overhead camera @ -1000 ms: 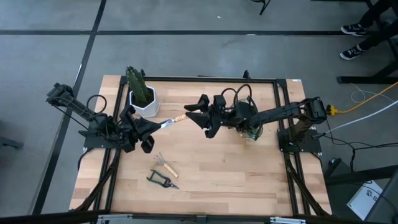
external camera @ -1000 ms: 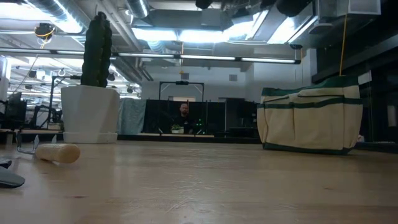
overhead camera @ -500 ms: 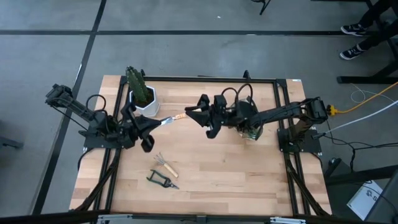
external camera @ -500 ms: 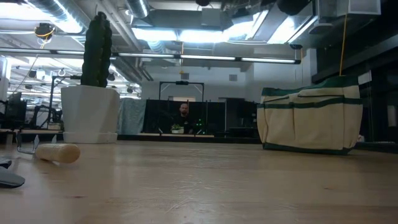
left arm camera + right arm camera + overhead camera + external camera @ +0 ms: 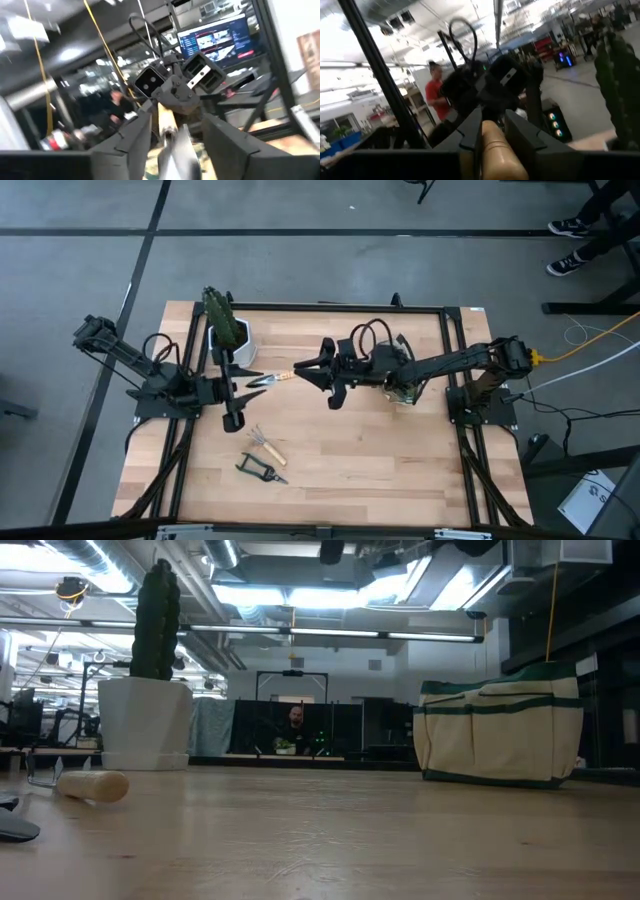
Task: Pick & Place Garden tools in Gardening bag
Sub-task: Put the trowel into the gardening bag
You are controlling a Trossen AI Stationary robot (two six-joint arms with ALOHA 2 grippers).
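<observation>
The trowel (image 5: 272,378) hangs in the air between my two arms, its metal blade (image 5: 176,150) toward the left arm and its wooden handle (image 5: 495,150) toward the right. My right gripper (image 5: 312,370) is shut on the handle. My left gripper (image 5: 243,390) is open; its fingers stand on either side of the blade with gaps showing. The claw rake (image 5: 266,444) and the pruning shears (image 5: 260,471) lie flat on the table, near the front. The gardening bag (image 5: 498,734) stands upright on the table; in the high view the right arm mostly covers the bag (image 5: 404,392). My right gripper pinches the wooden handle's free end (image 5: 490,137) between its two fingers. The fingers come about level from the table's right and lie along the trowel. The trowel is lifted clear of the table, roughly level, its blade reaching between the left gripper's open fingers.
A cactus-like plant in a white pot (image 5: 228,332) stands at the far left, just behind my left gripper. A black frame (image 5: 330,308) runs round the table's edges. Bare wood (image 5: 380,460) lies at the front right. People show in the room beyond.
My left gripper has rolled about its own line and opened, letting go of the trowel's blade. My right gripper's fingers have closed in on the wooden handle. Both hands have stayed where they were, and the trowel has stayed in the air.
</observation>
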